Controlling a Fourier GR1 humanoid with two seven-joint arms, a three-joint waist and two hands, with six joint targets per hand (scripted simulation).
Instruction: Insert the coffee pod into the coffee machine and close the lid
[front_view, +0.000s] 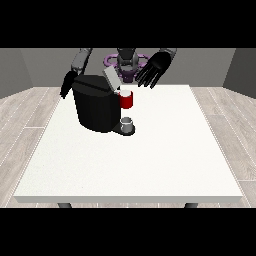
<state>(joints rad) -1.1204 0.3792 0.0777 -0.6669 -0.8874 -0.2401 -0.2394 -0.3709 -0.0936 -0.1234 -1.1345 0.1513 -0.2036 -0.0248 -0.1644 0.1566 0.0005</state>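
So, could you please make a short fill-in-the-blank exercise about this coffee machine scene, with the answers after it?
1. The coffee machine stands on a ____ table.
2. Its lid is ____.
3. The front part of the machine, above the small cup, is ____ in colour.
4. The hand at the view's right has its fingers spread ____.

Missing words: white; open; red; open

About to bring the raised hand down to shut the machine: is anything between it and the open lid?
Nothing visible is. The hand at the view's right, fingers spread, hangs above and to the right of the tilted-up grey lid. Only open space lies between them. The red pod holder sits lower, below that path.
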